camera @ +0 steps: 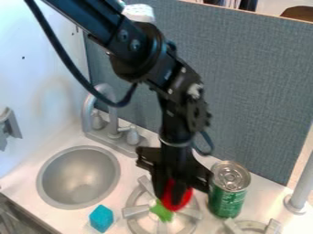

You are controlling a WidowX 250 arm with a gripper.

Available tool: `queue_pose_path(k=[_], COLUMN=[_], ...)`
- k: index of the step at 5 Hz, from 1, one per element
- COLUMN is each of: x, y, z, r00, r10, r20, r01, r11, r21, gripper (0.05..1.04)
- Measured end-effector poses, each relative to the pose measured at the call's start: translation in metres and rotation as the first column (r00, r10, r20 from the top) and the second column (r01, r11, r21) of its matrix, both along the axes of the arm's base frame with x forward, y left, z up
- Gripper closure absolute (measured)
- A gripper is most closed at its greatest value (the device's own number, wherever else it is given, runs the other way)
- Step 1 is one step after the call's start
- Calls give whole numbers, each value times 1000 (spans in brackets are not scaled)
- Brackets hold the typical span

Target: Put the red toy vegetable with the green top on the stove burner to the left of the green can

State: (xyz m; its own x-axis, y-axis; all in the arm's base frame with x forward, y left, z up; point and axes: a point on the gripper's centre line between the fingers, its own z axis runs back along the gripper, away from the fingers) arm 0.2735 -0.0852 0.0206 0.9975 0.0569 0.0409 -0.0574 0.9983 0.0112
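Red-and-green toy (186,201) sits grasped in the fingers (178,193) above the burner (136,211), near a green can (227,199) bearing pale lettering.

From here I see soft, bright light on the counter (64,217), a dull sheen in the sink (78,179), glints on the can (229,192).
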Motion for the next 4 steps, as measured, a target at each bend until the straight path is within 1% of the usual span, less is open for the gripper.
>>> queue_pose_path(k=[1, 2, 3, 4], x=[16, 31, 40, 44], y=[22, 37, 39, 38], z=[-16, -35, -52, -70], r00=[999, 994, 993, 988], r10=[53, 104, 103, 114], r20=[-4, -17, -54, -104], r01=[-53, -104, -104, -116], r11=[999, 995, 994, 993], r21=[9, -4, -27, -16], gripper=[761, 761, 761, 761])
